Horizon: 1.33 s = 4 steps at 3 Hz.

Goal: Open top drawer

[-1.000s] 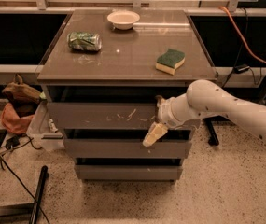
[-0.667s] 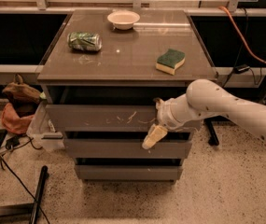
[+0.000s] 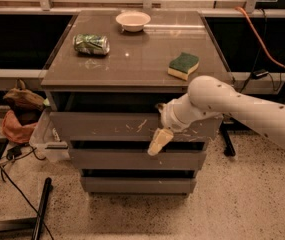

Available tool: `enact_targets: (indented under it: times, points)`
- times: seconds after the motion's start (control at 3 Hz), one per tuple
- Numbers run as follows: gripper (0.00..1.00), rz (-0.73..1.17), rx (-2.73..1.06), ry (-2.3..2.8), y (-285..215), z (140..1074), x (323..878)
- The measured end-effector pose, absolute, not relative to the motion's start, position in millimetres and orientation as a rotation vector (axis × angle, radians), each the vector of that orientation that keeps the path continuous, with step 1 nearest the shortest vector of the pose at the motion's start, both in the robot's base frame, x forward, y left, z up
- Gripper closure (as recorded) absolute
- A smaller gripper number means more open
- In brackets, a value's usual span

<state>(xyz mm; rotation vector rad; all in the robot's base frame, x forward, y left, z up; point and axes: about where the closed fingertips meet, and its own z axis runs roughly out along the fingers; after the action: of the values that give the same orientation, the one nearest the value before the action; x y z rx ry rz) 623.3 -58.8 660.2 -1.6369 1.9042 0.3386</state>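
The top drawer [image 3: 107, 126] is the tallest grey-brown front of the cabinet, with whitish scratches across its face. A dark gap shows between its upper edge and the tabletop [image 3: 132, 59]. My gripper [image 3: 160, 132] is at the right half of this drawer front, on the end of my white arm [image 3: 242, 109], which reaches in from the right. A cream-coloured part of it hangs down over the drawer's lower edge. Two shorter drawer fronts [image 3: 132, 159] lie below.
On the tabletop are a crushed green can [image 3: 91, 43], a white bowl [image 3: 133, 20] and a green-yellow sponge [image 3: 183, 65]. A clear bin [image 3: 47, 139], a bag [image 3: 21, 109] and cables [image 3: 12, 184] lie on the floor at the left. An orange cable [image 3: 262, 39] runs at the right.
The gripper has shifted slightly left and up, and the top drawer front slightly toward the camera, and the dark gap under the tabletop looks a little wider.
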Motion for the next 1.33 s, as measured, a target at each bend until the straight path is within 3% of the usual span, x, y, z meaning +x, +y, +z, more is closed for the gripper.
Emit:
enact_targets:
  times: [0.67,1.33]
  points:
    - [0.0,0.409,-1.886,1.896,-16,663,610]
    - [0.0,0.536,-1.948,1.941,-15,653,579]
